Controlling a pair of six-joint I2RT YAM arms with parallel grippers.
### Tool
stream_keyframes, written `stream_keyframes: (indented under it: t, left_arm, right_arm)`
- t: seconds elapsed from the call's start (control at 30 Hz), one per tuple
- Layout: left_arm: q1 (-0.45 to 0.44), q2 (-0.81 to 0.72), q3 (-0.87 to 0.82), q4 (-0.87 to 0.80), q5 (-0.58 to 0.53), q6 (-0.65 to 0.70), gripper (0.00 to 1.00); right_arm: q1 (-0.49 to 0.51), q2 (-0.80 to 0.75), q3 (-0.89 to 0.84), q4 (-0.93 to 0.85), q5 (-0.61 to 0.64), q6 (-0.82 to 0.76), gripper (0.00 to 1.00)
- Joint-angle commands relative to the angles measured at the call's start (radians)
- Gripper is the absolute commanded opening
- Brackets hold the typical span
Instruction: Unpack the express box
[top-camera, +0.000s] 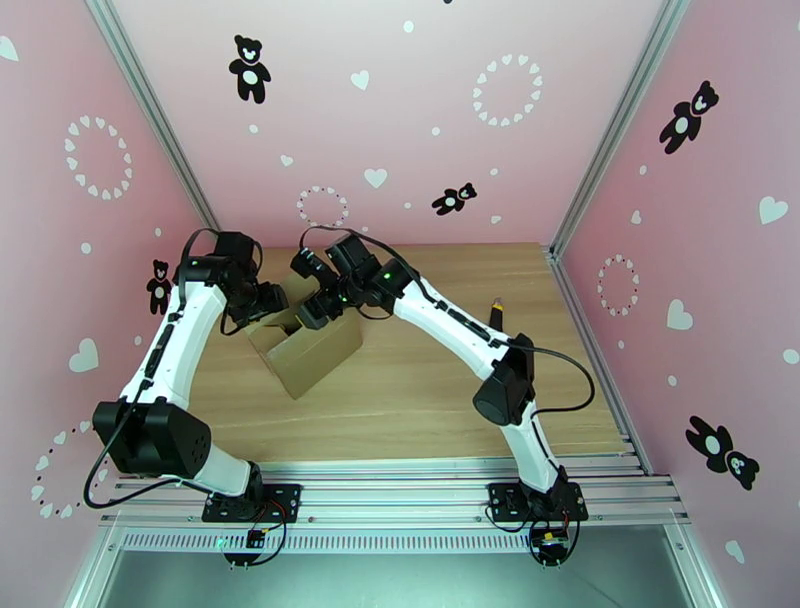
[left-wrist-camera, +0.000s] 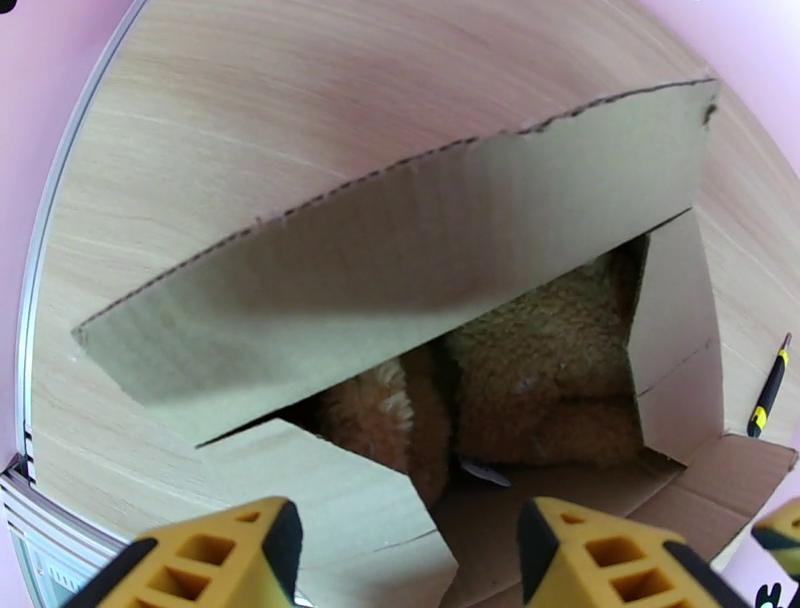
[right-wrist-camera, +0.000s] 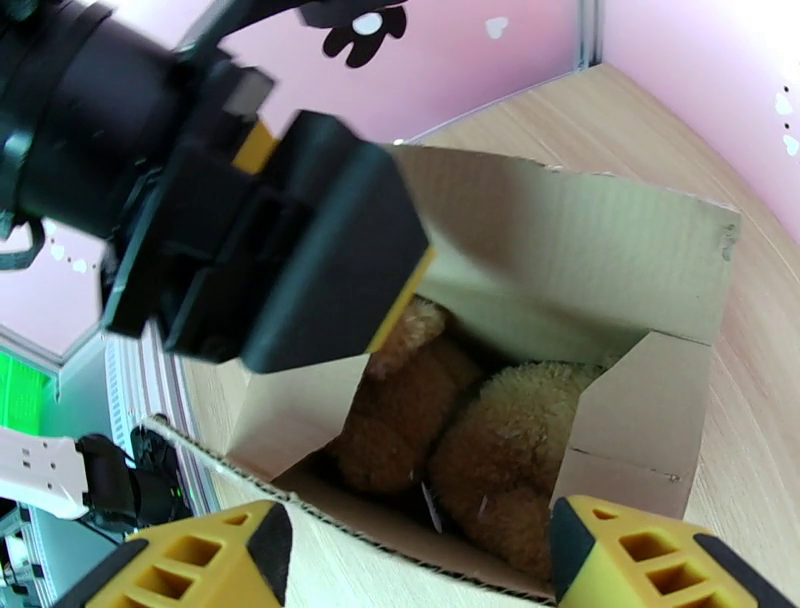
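Note:
The express box (top-camera: 310, 355) is a brown cardboard carton lying at the centre-left of the wooden table with its flaps open. In the left wrist view one wide flap (left-wrist-camera: 400, 270) stands up behind the opening. Inside lies a brown plush toy (right-wrist-camera: 470, 440), which the left wrist view also catches under the flap (left-wrist-camera: 530, 390). My left gripper (left-wrist-camera: 405, 565) hovers open at the box's left rim. My right gripper (right-wrist-camera: 420, 565) is open just above the near rim of the opening, and the left gripper's black body (right-wrist-camera: 280, 250) hangs over the box's far side. Neither gripper holds anything.
A black pen-like tool with a yellow tip (top-camera: 497, 312) lies on the table to the right of the box, beside the right arm; the left wrist view catches it too (left-wrist-camera: 768, 390). Pink walls close in the table's left, back and right. Bare wood lies in front of the box.

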Motion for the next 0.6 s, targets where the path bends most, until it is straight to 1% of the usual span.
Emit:
stream_keyframes:
  t: [0.0,0.4,0.57]
  left_arm:
    - [0.006,0.005,-0.015,0.028,0.001,-0.004,0.63]
    - [0.007,0.019,-0.032,0.048,0.005,-0.01,0.63]
    - [0.006,0.028,-0.036,0.052,0.002,-0.006,0.63]
  right_arm:
    - [0.011,0.019,0.03,-0.072,-0.005,-0.044,0.72]
    - [0.017,0.025,0.018,-0.15,-0.004,-0.092,0.71]
    - [0.025,-0.01,-0.039,-0.141,0.028,-0.103,0.7]
